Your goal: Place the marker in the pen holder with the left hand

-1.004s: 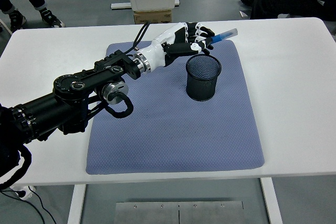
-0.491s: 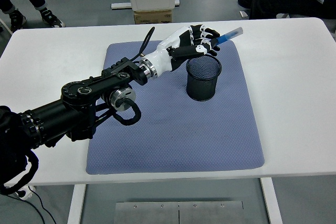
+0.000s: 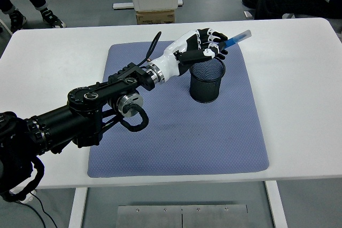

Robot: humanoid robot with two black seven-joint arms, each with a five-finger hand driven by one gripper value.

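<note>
One left hand (image 3: 203,47) gripping marker (image 3: 236,37)

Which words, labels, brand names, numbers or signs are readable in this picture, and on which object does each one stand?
No text can be read in the head view.
The marker in the left hand: no print can be made out on its barrel; too small.
The pen holder, the mat and the table: no lettering shows.
The cardboard box beyond the table: any marks are too blurred to read.
</note>
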